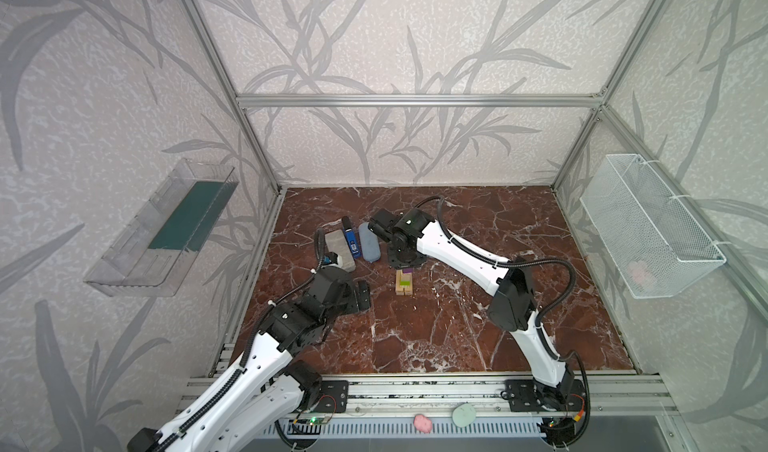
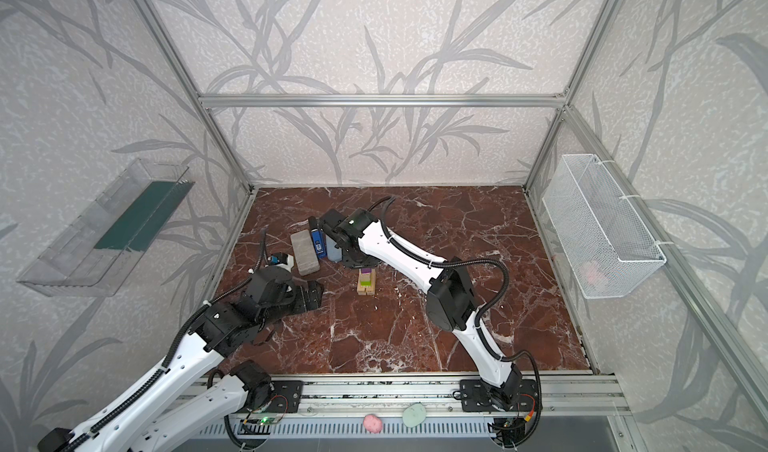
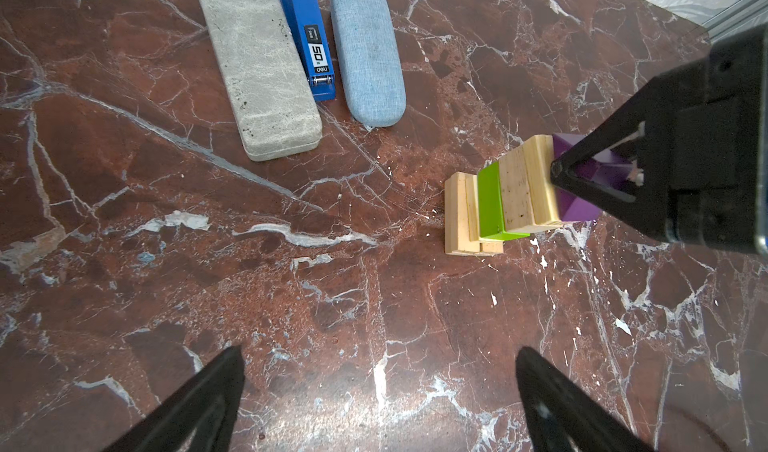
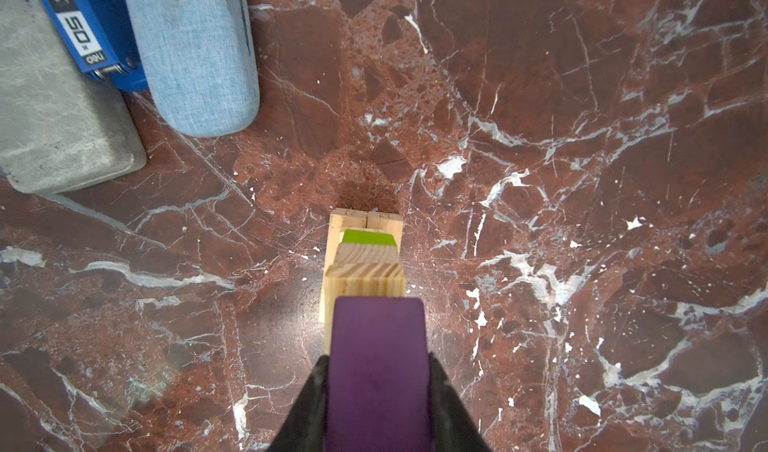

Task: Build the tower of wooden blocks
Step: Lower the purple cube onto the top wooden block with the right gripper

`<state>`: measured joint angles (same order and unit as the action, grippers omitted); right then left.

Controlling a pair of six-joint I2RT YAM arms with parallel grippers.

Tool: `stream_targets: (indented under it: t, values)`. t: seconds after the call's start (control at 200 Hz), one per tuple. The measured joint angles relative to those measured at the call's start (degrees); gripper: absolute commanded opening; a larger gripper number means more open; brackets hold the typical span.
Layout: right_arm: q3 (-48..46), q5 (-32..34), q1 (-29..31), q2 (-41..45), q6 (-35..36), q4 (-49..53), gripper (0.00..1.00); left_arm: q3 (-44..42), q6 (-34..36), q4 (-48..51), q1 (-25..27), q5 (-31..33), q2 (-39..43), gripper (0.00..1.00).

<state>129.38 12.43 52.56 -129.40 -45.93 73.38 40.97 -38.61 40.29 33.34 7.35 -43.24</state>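
Tower [image 3: 498,196] stands mid table [image 3: 291,304], near 1 grey case [image 3: 257,63], 1 blue stapler [image 3: 307,34] and 1 light-blue case [image 3: 368,50]. It has 1 green block [image 3: 492,204]; tan blocks too hidden to count. R gripper [image 4: 378,371] pinches the 1 purple block [image 4: 378,333] at the top. L gripper [image 3: 380,352] is wide open, holds nothing.

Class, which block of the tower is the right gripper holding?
The purple block, topmost; the lime-green block and tan blocks below sit free of the right gripper.

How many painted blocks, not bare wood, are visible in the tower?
2. The lime-green block sits in the tower, below its top; the purple block is at the top, held by the right end effector. More may be hidden.
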Motion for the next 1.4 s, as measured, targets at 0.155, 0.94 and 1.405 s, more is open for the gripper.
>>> stream_targets:
  t: [0.155,0.94,1.405]
  values:
    - [0.26,-0.17,0.0,-0.22,0.0,-0.04,0.29,0.0,-0.02,0.0,0.0,0.0,-0.02,0.99]
    - [0.31,-0.94,0.0,-0.66,-0.42,-0.07,0.46,0.0,-0.02,0.0,-0.04,0.0,-0.02,1.0]
    - [0.31,-1.53,0.0,-1.07,-0.81,-0.13,0.38,0.0,0.0,0.0,-0.04,0.0,0.0,0.99]
